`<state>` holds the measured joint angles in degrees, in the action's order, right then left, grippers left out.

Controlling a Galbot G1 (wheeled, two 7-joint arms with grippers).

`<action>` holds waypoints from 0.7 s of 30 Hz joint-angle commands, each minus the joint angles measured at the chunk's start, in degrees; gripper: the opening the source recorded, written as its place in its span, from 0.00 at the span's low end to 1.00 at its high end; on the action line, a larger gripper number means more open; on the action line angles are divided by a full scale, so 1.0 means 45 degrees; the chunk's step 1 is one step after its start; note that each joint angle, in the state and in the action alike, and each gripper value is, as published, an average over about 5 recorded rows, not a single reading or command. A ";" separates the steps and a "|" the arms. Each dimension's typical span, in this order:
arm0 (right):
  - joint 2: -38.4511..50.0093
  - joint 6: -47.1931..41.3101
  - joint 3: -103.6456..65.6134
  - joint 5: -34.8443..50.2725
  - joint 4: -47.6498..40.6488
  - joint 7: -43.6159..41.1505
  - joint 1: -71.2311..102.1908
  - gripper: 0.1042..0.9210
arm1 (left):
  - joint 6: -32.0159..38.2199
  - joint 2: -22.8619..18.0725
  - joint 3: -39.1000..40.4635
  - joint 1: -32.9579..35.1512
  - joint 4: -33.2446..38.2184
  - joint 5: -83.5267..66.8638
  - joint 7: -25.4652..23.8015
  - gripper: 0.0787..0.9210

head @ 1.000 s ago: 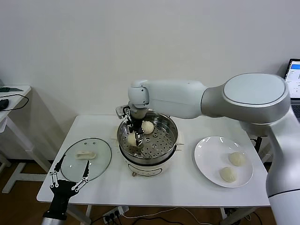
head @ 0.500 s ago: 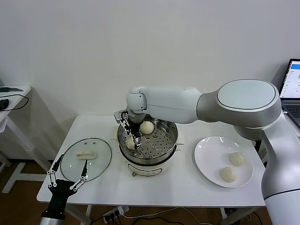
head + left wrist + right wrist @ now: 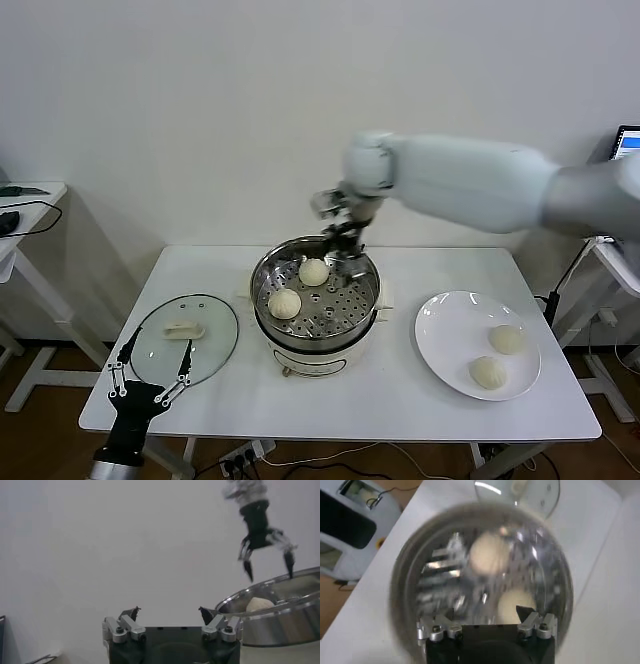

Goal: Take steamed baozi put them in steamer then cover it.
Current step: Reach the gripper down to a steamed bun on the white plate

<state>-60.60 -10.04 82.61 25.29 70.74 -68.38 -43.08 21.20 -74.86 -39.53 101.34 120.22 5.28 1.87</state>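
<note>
Right pincer (image 3: 350, 240) empty above steamer (image 3: 316, 335) rim.

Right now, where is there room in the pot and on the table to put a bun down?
Pot: the perforated tray is bare on the side nearest the plate; two buns fill the lid side. Table: a bare strip runs along the front edge, and between pot and plate. The open right tool crowds the pot's back rim.

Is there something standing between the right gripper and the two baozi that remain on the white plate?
Nothing visible does. The right gripper hangs open above the steamer; the table between it and the plate is bare, and both baozi lie uncovered.
</note>
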 commanded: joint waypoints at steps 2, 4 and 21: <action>0.5011 0.1181 -0.0154 -0.1961 0.0864 -0.1281 0.0129 0.88 | 0.0002 -0.0044 0.0110 0.0041 -0.0042 0.0171 0.0007 0.88; 0.5402 0.1204 0.0000 -0.2435 0.0821 -0.1129 0.0531 0.88 | 0.0014 -0.0067 0.0170 0.0090 -0.0067 0.0257 0.0017 0.88; 0.6518 0.1250 -0.0782 -0.3846 0.0573 -0.0107 0.4717 0.88 | 0.0073 -0.0293 0.0281 0.0509 0.0021 0.0682 0.0130 0.88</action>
<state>-35.73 -5.25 80.64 11.20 72.97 -69.88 -29.08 21.50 -76.03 -38.45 103.32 120.31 7.79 2.36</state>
